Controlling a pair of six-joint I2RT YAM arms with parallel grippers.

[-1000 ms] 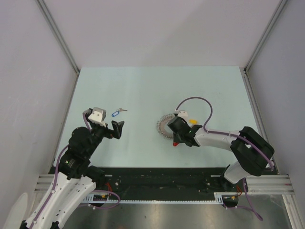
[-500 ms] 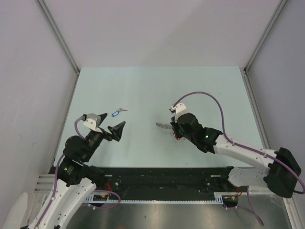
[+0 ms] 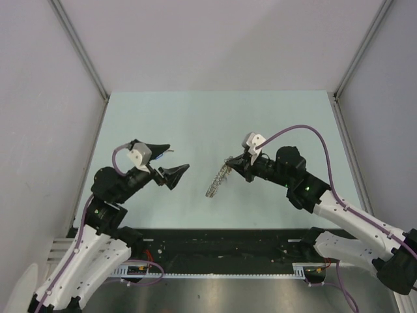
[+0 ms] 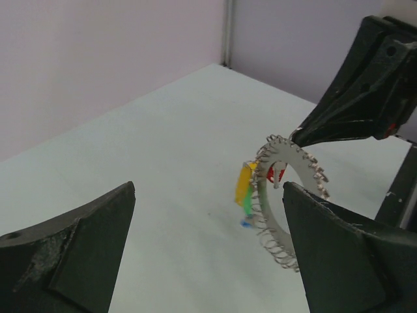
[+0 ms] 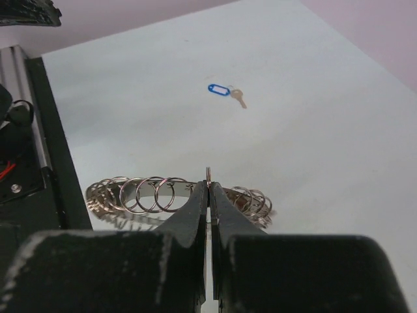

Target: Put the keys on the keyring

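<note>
As R hand (image 3: 234,162) pinches its rim, keyring (image 3: 217,180) hangs beneath.

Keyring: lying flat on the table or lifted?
Lifted and tilted: the keyring hangs, pinched by its rim in the shut right gripper.

"What carries everything here?"

"A pale mint-green table (image 3: 273,117), flat and matte. Light walls (image 3: 215,45) close it in on three sides, and a black rail (image 3: 228,244) runs along its near edge."

"And what lies on it?"

"One blue-tagged key (image 5: 222,89), tiny and silver, flat on the left half. The oblong tag and the key lie end to end."
</note>
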